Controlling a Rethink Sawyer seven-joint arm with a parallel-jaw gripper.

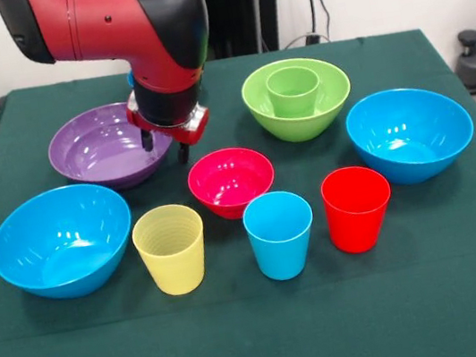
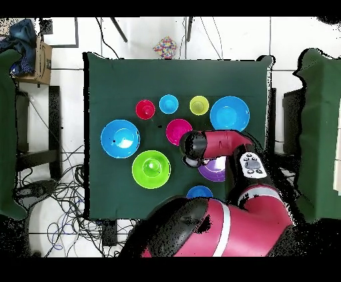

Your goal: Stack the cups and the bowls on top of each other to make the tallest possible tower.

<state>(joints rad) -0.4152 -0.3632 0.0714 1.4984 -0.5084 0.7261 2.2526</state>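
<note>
While my arm [image 1: 105, 23] hangs over the worktop [image 1: 263, 337], the tower is barely begun: the lime-green bowl [image 1: 301, 119] holds only the green cup [image 1: 294, 90], upright inside it. I take that bowl as my landmark.

Two large light-blue bowls sit on the worktop, one [image 1: 410, 133] just beside the lime bowl toward the camera's right, the other [image 1: 61, 241] well apart from it at the near left. The purple bowl [image 1: 93, 147] lies level with the lime bowl, well to its left, and my tool [image 1: 167, 146] hovers at its inner rim; two dark fingertips point down, parted, gripping nothing.

The pink-red bowl [image 1: 230, 181] sits near the lime bowl, in front and left. The red cup [image 1: 357, 208], light-blue cup [image 1: 279, 234] and ribbed yellow cup [image 1: 170, 249] stand in a row nearer the camera.

I judge the purple bowl is my pick. I should pinch its rim squarely, lift clear, and centre it before releasing, or it will tilt on the cup.
</note>
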